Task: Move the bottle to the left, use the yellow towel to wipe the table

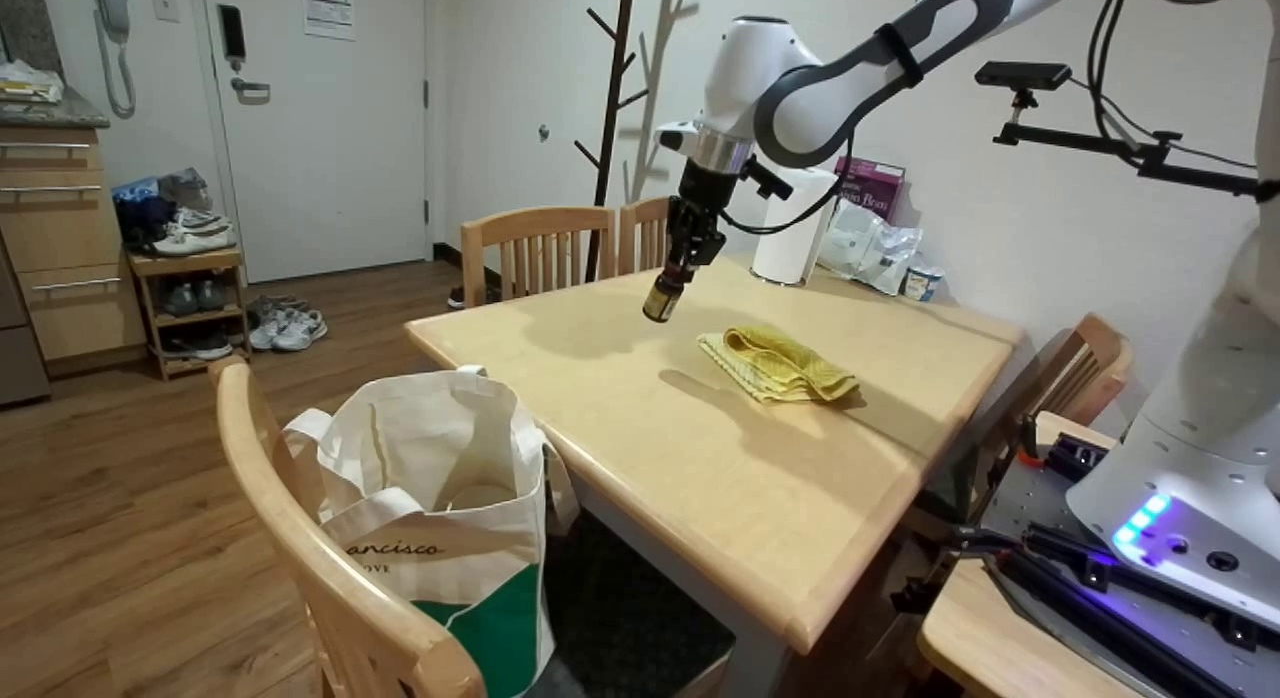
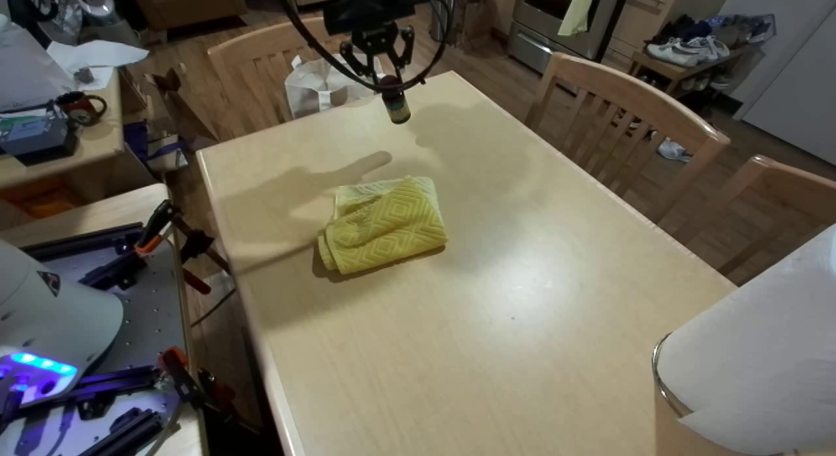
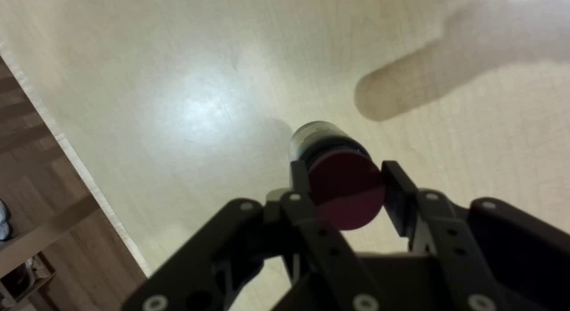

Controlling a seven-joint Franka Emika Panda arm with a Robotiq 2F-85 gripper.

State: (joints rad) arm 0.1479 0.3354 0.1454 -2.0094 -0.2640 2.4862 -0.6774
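Pinching the small brown bottle (image 1: 661, 301) by its round red cap (image 3: 347, 197), the black gripper (image 3: 345, 179) could topple it — by releasing while tilted above the pale wooden table (image 1: 760, 508).

Both exterior views overlook the table (image 1: 740, 468) obliquely; the wrist view looks down, closer.

**The bottle (image 1: 661, 300) in the hand (image 3: 346, 182), the towel (image 1: 785, 364) below**

The hand has the bottle up above the table (image 1: 660, 478). The towel lies on the table, lower than the hand, toward the robot's base (image 1: 1190, 458). In an exterior view, the paper roll (image 1: 785, 253) stands on the table behind the hand, to the right. The tote bag (image 1: 470, 548) is before the hand, to the left, on a chair (image 1: 262, 458).
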